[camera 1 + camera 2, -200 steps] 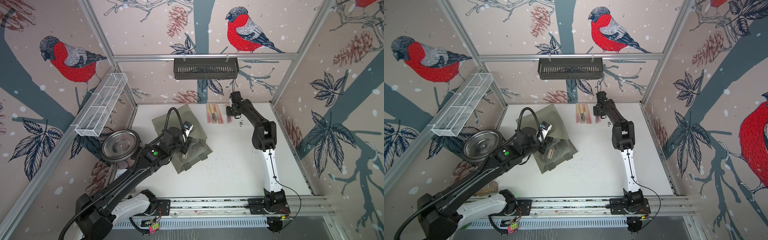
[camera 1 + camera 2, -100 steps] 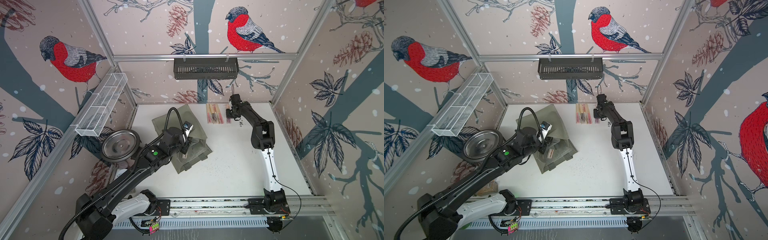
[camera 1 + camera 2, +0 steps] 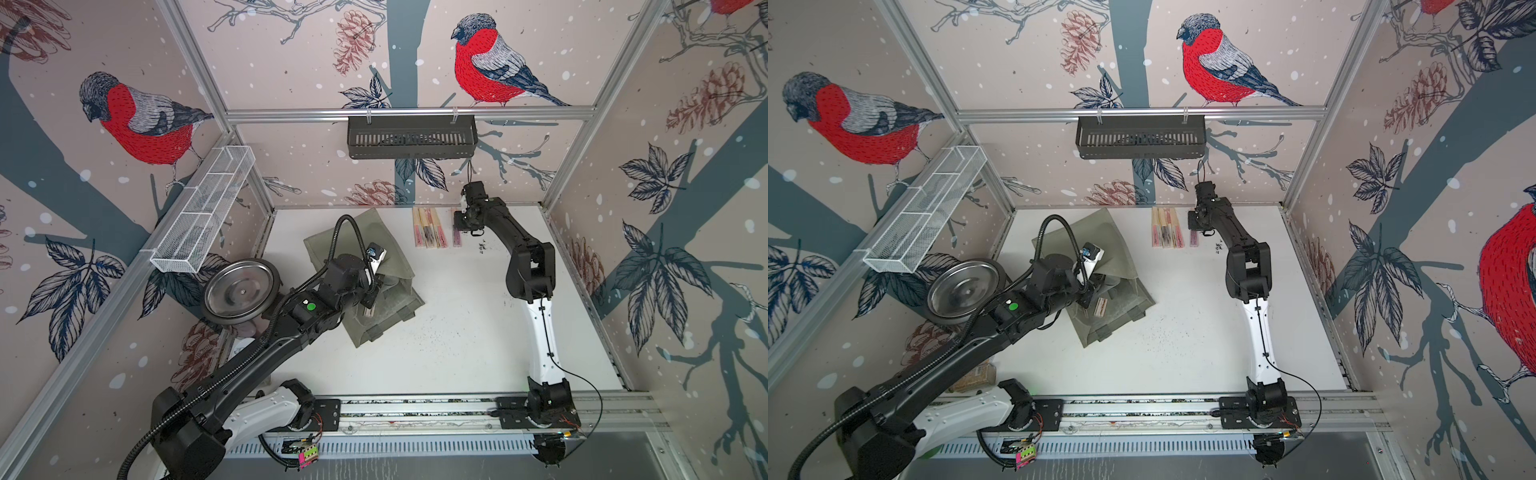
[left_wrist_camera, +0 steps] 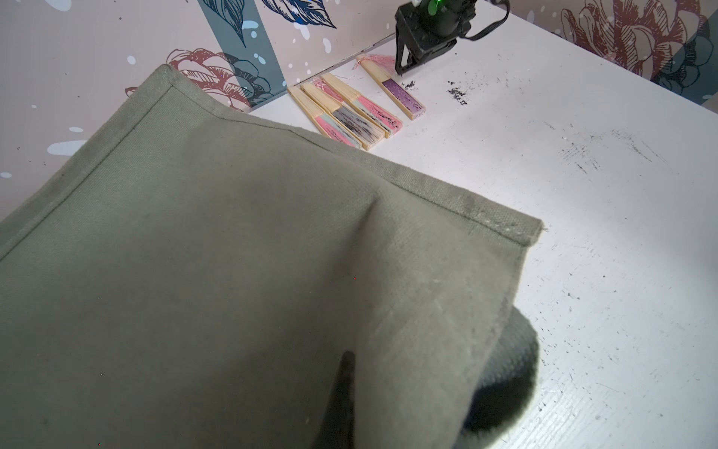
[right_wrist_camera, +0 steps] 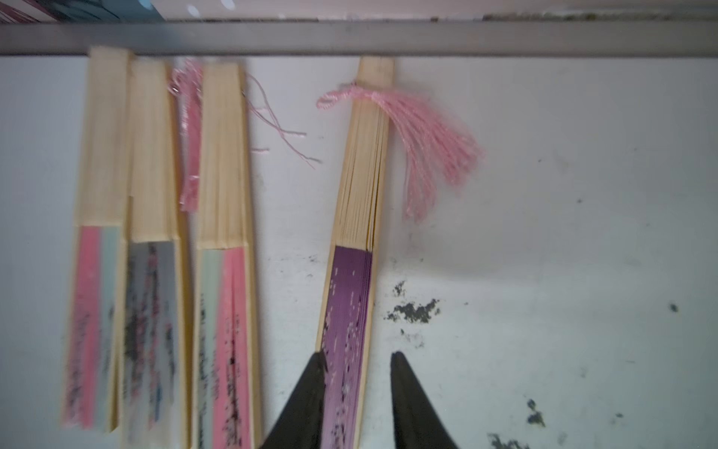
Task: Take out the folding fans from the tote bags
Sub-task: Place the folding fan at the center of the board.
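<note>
Purple fan [image 5: 349,295] between fingers [image 5: 307,396], end at rail [image 5: 505,37]

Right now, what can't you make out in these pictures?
- Fans left inside the tote bag: both top views, its fabric and the left arm cover them.
- Patterns on the three fans beside the purple fan: right wrist view, blurred.
- Black basket contents: top views, too small behind its slotted wall.
</note>
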Available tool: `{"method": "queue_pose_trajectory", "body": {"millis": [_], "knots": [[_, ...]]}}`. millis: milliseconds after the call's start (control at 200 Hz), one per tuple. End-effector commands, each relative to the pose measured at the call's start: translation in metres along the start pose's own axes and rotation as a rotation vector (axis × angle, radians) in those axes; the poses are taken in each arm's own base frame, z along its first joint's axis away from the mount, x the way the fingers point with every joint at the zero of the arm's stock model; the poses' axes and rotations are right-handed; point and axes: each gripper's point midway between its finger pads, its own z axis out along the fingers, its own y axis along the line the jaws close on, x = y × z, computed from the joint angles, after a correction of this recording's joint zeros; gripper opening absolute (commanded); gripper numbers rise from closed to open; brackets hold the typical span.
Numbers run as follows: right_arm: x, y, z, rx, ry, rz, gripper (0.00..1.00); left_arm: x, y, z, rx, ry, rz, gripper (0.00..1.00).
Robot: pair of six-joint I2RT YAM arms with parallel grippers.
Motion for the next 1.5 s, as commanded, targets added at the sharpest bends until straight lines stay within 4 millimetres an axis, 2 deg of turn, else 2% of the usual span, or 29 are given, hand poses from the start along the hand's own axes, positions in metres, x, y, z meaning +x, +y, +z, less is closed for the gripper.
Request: {"method": "queue_pose_trajectory", "body": {"millis": [0,155,355,530,755,1011,1216,1346,1421,1491], "knots": [[-0.012,0.005,-0.004,-0.057,-0.056,0.050,0.40,-0.009,0.000,-0.002,-0.002,-0.032,0.002,0.00],[-0.008,0.000,0.024,-0.075,-0.037,0.079,0.52,-0.008,0.000,-0.001,-0.002,-0.029,0.002,0.00],[-0.007,-0.001,0.047,-0.099,-0.047,0.085,0.57,-0.007,0.000,0.000,-0.002,-0.024,0.003,0.00],[0.003,0.003,0.062,-0.138,-0.023,0.092,0.54,-0.006,0.000,0.002,-0.002,-0.022,0.003,0.00],[0.014,0.018,0.072,-0.203,0.006,0.100,0.50,-0.005,0.000,0.003,-0.002,-0.015,0.004,0.00],[0.009,0.043,0.063,-0.283,-0.002,0.096,0.50,-0.005,0.000,0.003,-0.004,-0.012,0.004,0.00],[-0.002,0.048,0.052,-0.309,-0.029,0.095,0.51,-0.005,0.001,0.002,-0.005,-0.016,0.004,0.00],[-0.014,0.054,0.033,-0.337,-0.054,0.076,0.53,-0.005,0.001,0.003,-0.005,-0.014,0.003,0.00],[-0.023,0.050,0.015,-0.305,-0.074,0.080,0.53,-0.005,0.001,0.002,-0.006,-0.016,0.003,0.00],[-0.031,0.048,-0.010,-0.279,-0.100,0.084,0.51,-0.005,0.001,0.002,-0.006,-0.016,0.003,0.00]]}}
